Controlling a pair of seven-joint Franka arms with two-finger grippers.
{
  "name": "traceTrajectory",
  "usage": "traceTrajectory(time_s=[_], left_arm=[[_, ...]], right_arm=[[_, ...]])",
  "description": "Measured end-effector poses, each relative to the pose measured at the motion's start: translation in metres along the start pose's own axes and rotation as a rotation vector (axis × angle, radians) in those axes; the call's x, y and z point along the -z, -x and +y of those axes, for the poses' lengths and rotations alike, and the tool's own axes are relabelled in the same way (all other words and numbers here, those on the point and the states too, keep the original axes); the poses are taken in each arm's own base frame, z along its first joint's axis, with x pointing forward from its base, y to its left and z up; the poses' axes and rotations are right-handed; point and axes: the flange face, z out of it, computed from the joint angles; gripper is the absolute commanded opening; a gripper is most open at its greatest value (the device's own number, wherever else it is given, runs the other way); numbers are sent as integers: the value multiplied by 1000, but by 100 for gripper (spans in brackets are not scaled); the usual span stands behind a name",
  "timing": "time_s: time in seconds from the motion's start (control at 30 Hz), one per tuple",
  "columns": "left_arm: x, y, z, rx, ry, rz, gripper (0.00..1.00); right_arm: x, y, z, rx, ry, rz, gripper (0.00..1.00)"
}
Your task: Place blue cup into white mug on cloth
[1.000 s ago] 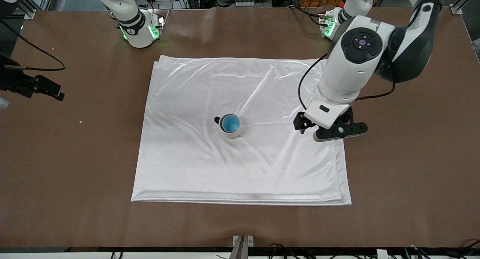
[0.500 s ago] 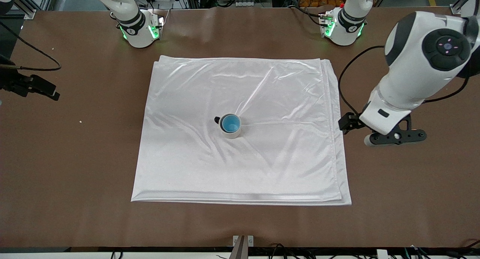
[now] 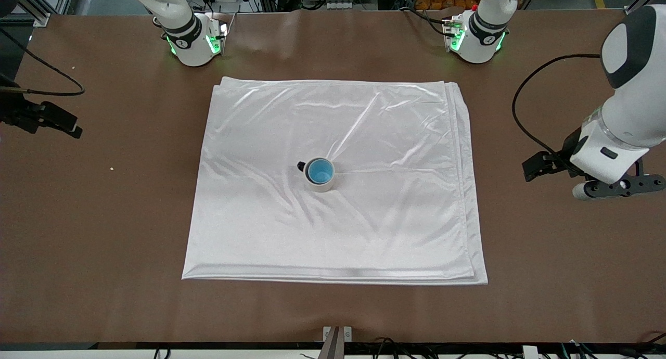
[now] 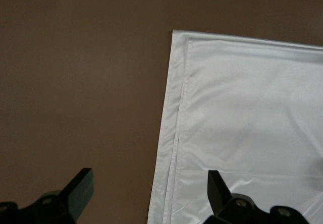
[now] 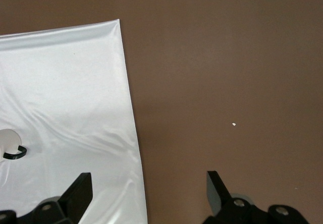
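The blue cup (image 3: 320, 170) stands upright inside the white mug (image 3: 320, 182), whose dark handle (image 3: 301, 166) sticks out. The mug stands near the middle of the white cloth (image 3: 364, 229). My left gripper (image 3: 598, 178) is open and empty, up over bare table just off the cloth's edge at the left arm's end. In the left wrist view the gripper (image 4: 149, 193) hangs over that cloth edge (image 4: 174, 133). My right gripper (image 3: 36, 120) is open and empty over bare table at the right arm's end. The right wrist view shows it (image 5: 149, 191) over the cloth's edge (image 5: 65, 82), with the mug (image 5: 6, 139) at the frame's border.
The brown table (image 3: 104, 234) surrounds the cloth on all sides. The two arm bases (image 3: 195, 41) (image 3: 476, 36) stand along the table's edge farthest from the front camera. A black cable (image 3: 52, 83) trails to the right arm.
My left arm has swung away from over the cloth's edge toward the left arm's end of the table. The cup, mug and cloth have not moved. The right gripper has barely shifted.
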Motion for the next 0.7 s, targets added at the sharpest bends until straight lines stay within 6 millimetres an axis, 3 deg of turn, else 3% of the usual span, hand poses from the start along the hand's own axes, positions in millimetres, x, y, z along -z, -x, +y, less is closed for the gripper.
traceTrajectory(time_s=[0.3, 0.7], left_arm=[[-10, 4, -40, 17, 20, -27, 100], [-16, 13, -54, -16, 22, 9, 100]], right_arm=[[9, 5, -2, 4, -1, 15, 100], [11, 6, -2, 5, -1, 18, 100]])
